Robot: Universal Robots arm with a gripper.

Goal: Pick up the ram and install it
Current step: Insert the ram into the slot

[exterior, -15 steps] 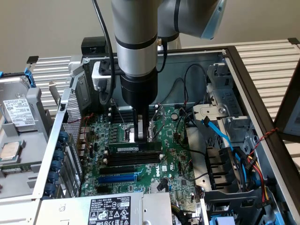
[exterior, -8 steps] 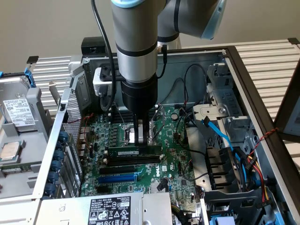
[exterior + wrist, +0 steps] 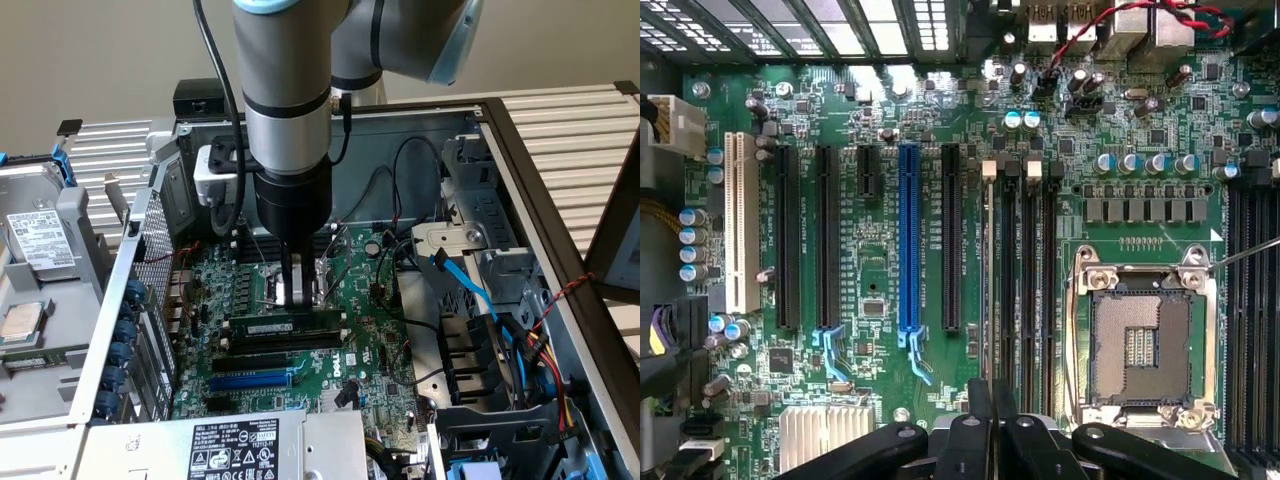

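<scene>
Green ram (image 3: 300,325) stands on edge directly beneath the claw (image 3: 292,298), which is not yet gripping it.

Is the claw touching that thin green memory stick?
Not touching yet. The exterior view shows the gripper just above the ram, its fingers not yet on the top edge.

ram (image 3: 305,331) label (image 3: 268,327) too small to read, hand (image 3: 991,398) cut off by frame edge
</scene>
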